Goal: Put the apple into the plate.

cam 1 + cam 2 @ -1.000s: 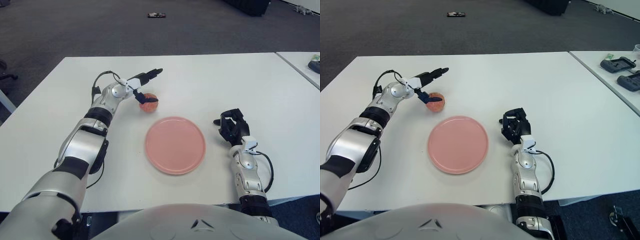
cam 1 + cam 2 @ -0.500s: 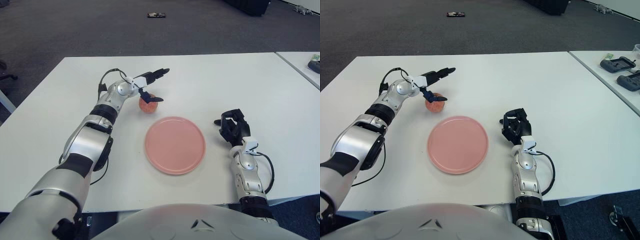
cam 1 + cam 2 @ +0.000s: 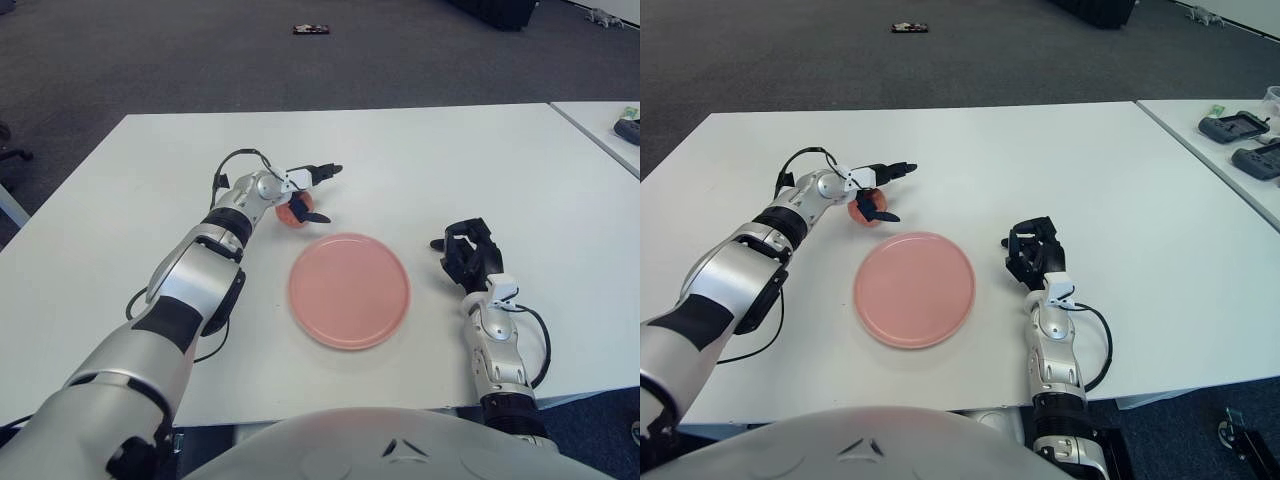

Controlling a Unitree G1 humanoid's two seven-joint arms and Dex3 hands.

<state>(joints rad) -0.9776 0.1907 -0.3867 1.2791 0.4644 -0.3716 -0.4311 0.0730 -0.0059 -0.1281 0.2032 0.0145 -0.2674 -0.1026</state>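
The left hand [image 3: 300, 190] reaches over the apple [image 3: 291, 211], beyond the plate's [image 3: 349, 290] far-left rim, fingers spread around it for grasping, while the right hand [image 3: 468, 252] waits curled beside the plate's right rim.

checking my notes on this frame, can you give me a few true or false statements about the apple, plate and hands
1. The apple lies on the white table, beyond the plate's far left edge. True.
2. The pink plate already holds the apple. False: the plate is bare and the apple is outside it.
3. The left hand is at the apple, one finger stretched out above it and another beside it. True.
4. The left hand has lifted the apple clear of the table. False: the apple shows low at the table surface, and a firm grasp cannot be confirmed.
5. The right hand reaches over the plate. False: it shows to the right of the plate, apart from it.
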